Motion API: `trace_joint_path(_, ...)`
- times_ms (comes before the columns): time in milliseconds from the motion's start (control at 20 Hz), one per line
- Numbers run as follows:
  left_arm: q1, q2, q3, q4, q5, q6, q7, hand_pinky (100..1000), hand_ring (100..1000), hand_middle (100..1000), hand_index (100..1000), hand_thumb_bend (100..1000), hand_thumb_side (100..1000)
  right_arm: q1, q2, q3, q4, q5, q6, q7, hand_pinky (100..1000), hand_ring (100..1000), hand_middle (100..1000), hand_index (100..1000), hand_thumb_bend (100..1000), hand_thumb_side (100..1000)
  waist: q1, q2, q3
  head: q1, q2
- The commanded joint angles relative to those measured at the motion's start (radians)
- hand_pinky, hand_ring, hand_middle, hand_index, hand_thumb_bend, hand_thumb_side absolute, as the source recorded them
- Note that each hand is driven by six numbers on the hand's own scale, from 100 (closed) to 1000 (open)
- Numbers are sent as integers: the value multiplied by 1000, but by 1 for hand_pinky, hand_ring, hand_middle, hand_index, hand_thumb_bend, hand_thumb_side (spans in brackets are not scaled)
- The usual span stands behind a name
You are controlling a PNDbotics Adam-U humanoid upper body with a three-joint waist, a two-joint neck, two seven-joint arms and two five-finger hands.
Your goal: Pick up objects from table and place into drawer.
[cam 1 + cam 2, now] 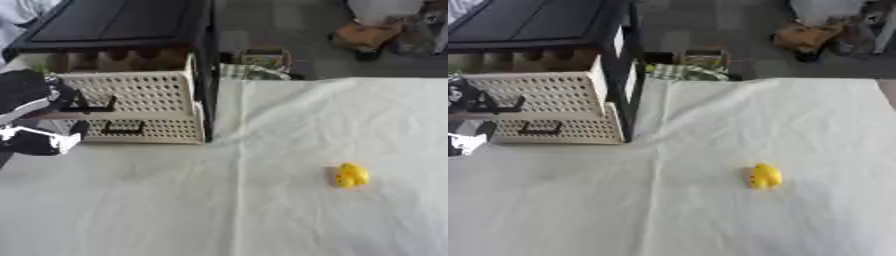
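Note:
A small yellow toy (351, 175) lies alone on the white cloth to the right of the middle. At the back left stands a black-framed drawer unit (203, 75) with cream perforated drawers. Its upper drawer (131, 92) is pulled out towards me and the lower drawer (144, 131) sits below it, each with a dark handle. My left hand (33, 116), black and silver, comes in at the left edge and is right at the left end of the upper drawer's handle (94, 107). Whether it holds the handle does not show. My right hand appears in neither view.
The white cloth (262, 210) covers the table, whose far edge runs just behind the drawer unit. Beyond it on the floor are a small box with green contents (262, 59) and a brown bundle (366, 36).

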Motion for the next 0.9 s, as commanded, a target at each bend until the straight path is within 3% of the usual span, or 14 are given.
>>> trace_joint_path(50, 9, 53, 19, -36, 11, 9, 13, 100, 100, 100, 681, 105, 408, -4, -13, -13, -16, -11, 1, -5, 793, 650, 336, 825, 435, 885, -3, -30, 3, -4, 6)
trace_joint_path(450, 80, 61, 32, -92, 20, 31, 54, 100, 100, 100, 677, 105, 408, -3, -10, -16, -16, -13, 0, -7, 794, 651, 338, 825, 434, 888, -12, -34, 9, -7, 0)
trace_joint_path(900, 146, 77, 43, -143, -39, 42, 103, 100, 100, 100, 680, 105, 408, -5, -8, -18, -16, -13, -3, -11, 794, 651, 338, 826, 434, 888, -19, -30, 12, -8, -4)
